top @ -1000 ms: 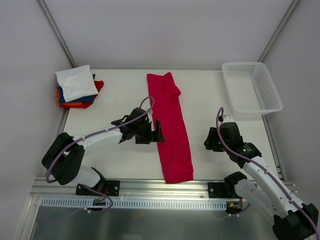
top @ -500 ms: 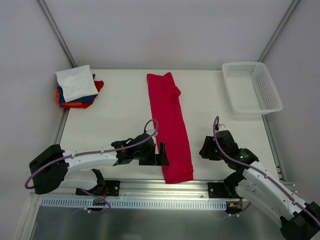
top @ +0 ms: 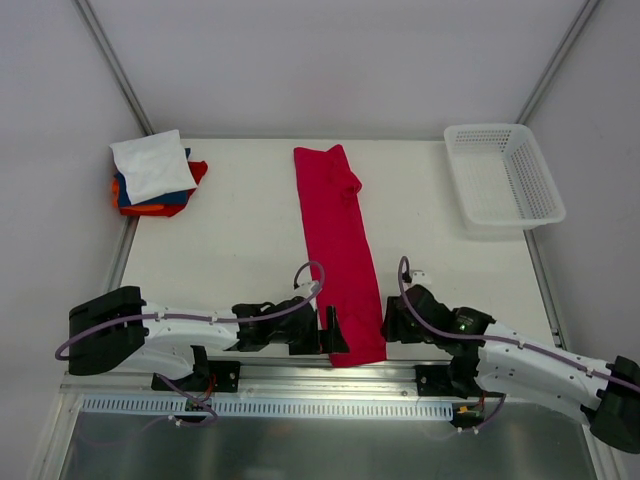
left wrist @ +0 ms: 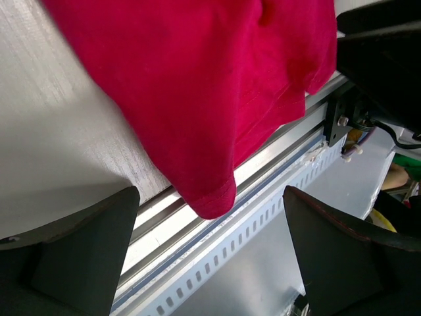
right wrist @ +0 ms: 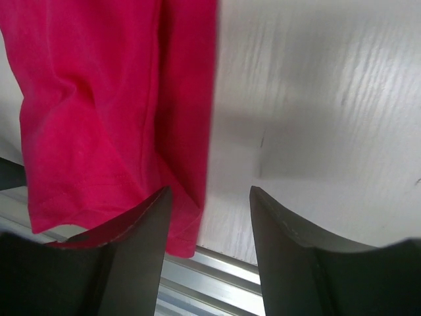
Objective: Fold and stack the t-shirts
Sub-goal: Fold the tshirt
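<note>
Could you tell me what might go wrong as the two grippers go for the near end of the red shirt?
1. The long folded crimson cloth t-shirt droops over the near edge of the white table; the open left gripper may pinch only one layer, undoing the fold.
2. The open right gripper straddles just the shirt's side edge, so its hold could be thin and slip.

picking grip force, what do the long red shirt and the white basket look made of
The long red shirt: soft matte knit cloth, probably cotton, by its creases and stitched hem. The white basket: rigid plastic, by its moulded mesh walls.
</note>
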`<act>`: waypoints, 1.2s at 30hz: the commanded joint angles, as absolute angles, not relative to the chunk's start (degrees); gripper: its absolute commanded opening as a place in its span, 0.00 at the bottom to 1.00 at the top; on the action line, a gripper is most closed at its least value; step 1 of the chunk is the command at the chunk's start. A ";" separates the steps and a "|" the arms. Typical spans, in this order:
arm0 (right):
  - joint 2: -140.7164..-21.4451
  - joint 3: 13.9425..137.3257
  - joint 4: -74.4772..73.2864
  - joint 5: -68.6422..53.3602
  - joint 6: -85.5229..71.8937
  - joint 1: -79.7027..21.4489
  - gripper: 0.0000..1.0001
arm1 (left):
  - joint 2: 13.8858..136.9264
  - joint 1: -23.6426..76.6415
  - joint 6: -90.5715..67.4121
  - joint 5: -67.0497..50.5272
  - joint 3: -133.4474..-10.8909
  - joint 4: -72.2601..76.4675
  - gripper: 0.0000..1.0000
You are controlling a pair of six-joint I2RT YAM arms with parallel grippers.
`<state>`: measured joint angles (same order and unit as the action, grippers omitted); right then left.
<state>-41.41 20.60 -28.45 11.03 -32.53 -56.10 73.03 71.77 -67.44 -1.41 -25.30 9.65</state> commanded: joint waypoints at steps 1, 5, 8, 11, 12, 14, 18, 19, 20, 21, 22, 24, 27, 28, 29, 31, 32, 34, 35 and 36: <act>-42.45 21.53 -27.42 16.60 -38.75 -60.28 0.55 | 72.07 73.30 -70.48 2.54 -22.15 7.21 0.94; -42.98 24.86 -31.63 22.56 -41.22 -65.90 0.58 | 71.89 73.91 -71.28 3.16 -21.45 7.21 0.93; -41.49 27.24 -36.38 26.70 -42.19 -68.46 0.59 | 72.24 74.18 -71.63 3.78 -21.09 7.21 0.93; -39.56 30.23 -40.51 29.52 -43.24 -70.65 0.59 | 73.56 74.27 -71.72 3.78 -21.18 7.12 0.93; -39.20 31.02 -41.74 30.23 -43.59 -71.27 0.59 | 74.00 74.27 -71.54 3.69 -21.53 7.12 0.93; -38.85 31.38 -42.36 31.63 -44.29 -72.59 0.59 | 75.31 74.35 -71.37 3.69 -21.88 7.21 0.93; -40.78 29.45 -40.01 30.85 -46.05 -73.65 0.59 | 78.13 74.44 -71.28 2.73 -23.37 7.38 0.92; -41.83 27.88 -38.77 30.07 -46.58 -73.91 0.59 | 78.92 74.53 -71.19 2.72 -23.64 7.47 0.92; -42.53 27.25 -37.80 29.62 -46.76 -74.09 0.59 | 79.19 74.71 -71.28 2.72 -23.73 7.47 0.92; -42.97 26.72 -36.23 29.45 -47.02 -74.35 0.59 | 79.45 74.88 -71.37 2.72 -23.90 7.38 0.92; -43.50 26.11 -35.69 29.36 -47.37 -75.05 0.59 | 79.63 74.97 -71.45 2.64 -24.08 7.47 0.92; -44.82 25.84 -34.81 29.53 -48.25 -75.50 0.59 | 79.72 75.06 -71.72 2.55 -23.82 7.38 0.92; -45.96 24.96 -33.49 29.62 -48.86 -76.29 0.59 | 79.45 75.41 -72.77 2.72 -23.12 7.47 0.92; -46.31 24.61 -33.23 29.79 -49.30 -76.64 0.59 | 79.37 75.41 -72.86 2.72 -22.94 7.38 0.92; -46.93 23.65 -32.27 29.71 -49.74 -76.90 0.59 | 79.37 75.41 -72.86 2.55 -22.68 7.30 0.92; -47.55 22.94 -31.38 29.18 -50.53 -77.25 0.59 | 79.19 75.58 -73.39 2.55 -22.50 7.29 0.91; -47.90 22.68 -30.85 29.09 -50.62 -77.43 0.59 | 79.10 75.67 -73.56 2.64 -22.15 7.21 0.91; -49.21 22.15 -29.71 29.09 -51.32 -78.22 0.59 | 79.19 75.94 -74.00 2.72 -21.89 7.12 0.91; -49.74 22.06 -29.18 29.09 -51.59 -78.48 0.59 | 79.19 76.02 -74.18 2.64 -21.71 7.12 0.91; -50.96 21.97 -28.83 29.00 -51.77 -78.66 0.59 | 79.19 76.03 -74.44 2.55 -21.53 6.95 0.91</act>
